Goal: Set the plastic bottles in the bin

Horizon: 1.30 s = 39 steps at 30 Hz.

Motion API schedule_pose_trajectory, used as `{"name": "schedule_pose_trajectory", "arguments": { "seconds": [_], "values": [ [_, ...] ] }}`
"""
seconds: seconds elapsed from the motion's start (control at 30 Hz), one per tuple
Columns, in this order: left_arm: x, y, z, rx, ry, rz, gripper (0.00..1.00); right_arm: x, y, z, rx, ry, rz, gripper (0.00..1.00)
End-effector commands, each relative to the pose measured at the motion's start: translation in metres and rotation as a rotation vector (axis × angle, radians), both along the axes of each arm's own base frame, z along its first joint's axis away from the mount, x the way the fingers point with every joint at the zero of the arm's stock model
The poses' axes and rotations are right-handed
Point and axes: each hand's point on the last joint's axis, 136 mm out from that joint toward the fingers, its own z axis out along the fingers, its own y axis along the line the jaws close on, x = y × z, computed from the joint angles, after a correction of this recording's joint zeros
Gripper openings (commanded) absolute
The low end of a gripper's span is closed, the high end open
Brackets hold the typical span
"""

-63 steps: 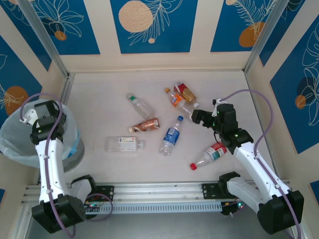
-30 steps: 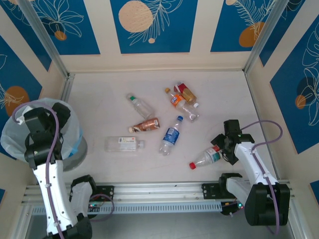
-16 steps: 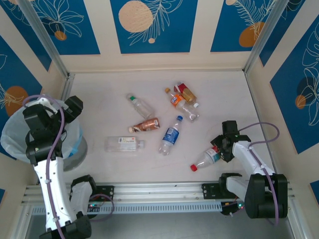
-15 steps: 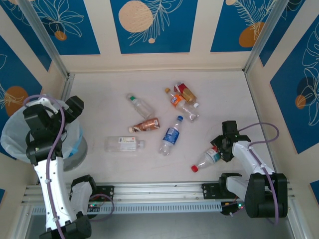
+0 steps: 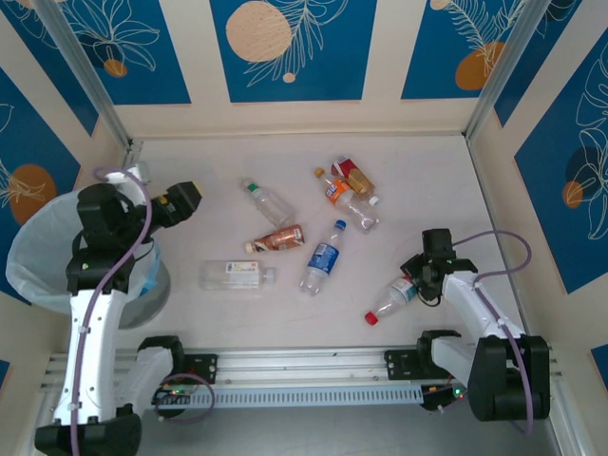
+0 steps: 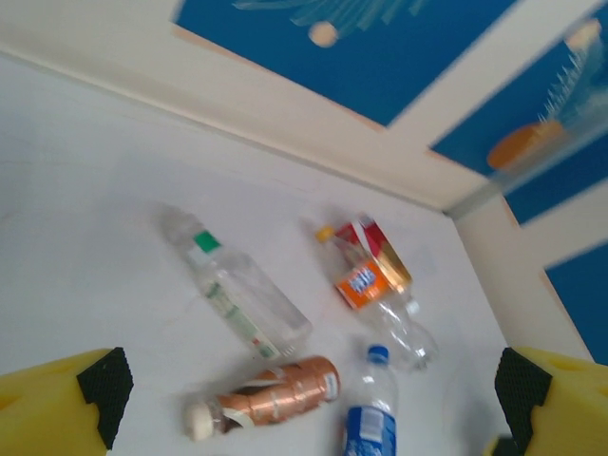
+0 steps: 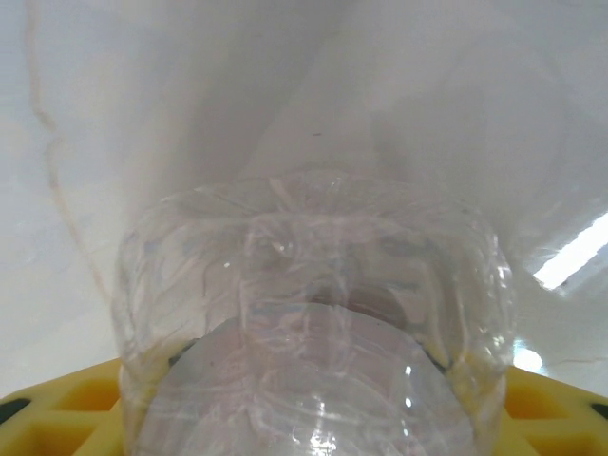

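Table [image 5: 209, 166]: R claw [image 5: 416, 279] grips red-cap bottle [image 5: 393, 296]; L claw [image 5: 184, 200] spread wide.

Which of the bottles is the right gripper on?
The red-capped bottle, lying alone away from the other bottles; the right gripper holds its base.

white table [image 5: 427, 180] with plastic bottles [image 5: 321, 264] lying scattered on their sides.
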Motion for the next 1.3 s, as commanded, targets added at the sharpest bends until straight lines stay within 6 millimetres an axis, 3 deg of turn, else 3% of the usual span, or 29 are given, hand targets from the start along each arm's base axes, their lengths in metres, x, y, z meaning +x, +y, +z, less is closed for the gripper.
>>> {"name": "schedule_pose_trajectory", "arguments": {
  "seconds": [0.0,0.17,0.23,0.43,0.67,0.93,1.07,1.27],
  "values": [
    [0.005,-0.015,0.009,0.067,-0.054,-0.051,0.99,0.007,0.007,0.011,-0.011,-0.056,0.057,0.45],
    [0.015,-0.003,-0.003,0.108,-0.006,0.039,0.99,0.013,0.013,0.025,-0.039,-0.105,0.104,0.44],
    [0.013,-0.009,0.0,0.101,-0.017,0.004,0.99,0.019,0.021,0.035,-0.041,-0.148,0.149,0.43],
    [0.002,-0.059,0.009,0.033,-0.067,-0.278,0.99,0.049,0.07,0.094,-0.005,-0.456,0.366,0.44],
    [-0.001,-0.1,-0.006,0.101,-0.094,-0.424,0.99,0.061,0.123,0.162,0.03,-0.739,0.56,0.41],
    [-0.008,-0.178,-0.031,0.137,-0.115,-0.679,0.99,0.069,0.183,0.242,0.134,-0.997,0.701,0.41],
    [-0.017,-0.21,-0.042,0.153,-0.131,-0.776,0.99,0.075,0.2,0.264,0.172,-1.045,0.697,0.42],
    [-0.021,-0.241,-0.047,0.13,-0.154,-0.798,0.99,0.083,0.218,0.28,0.232,-1.041,0.632,0.42]
  ]
}}
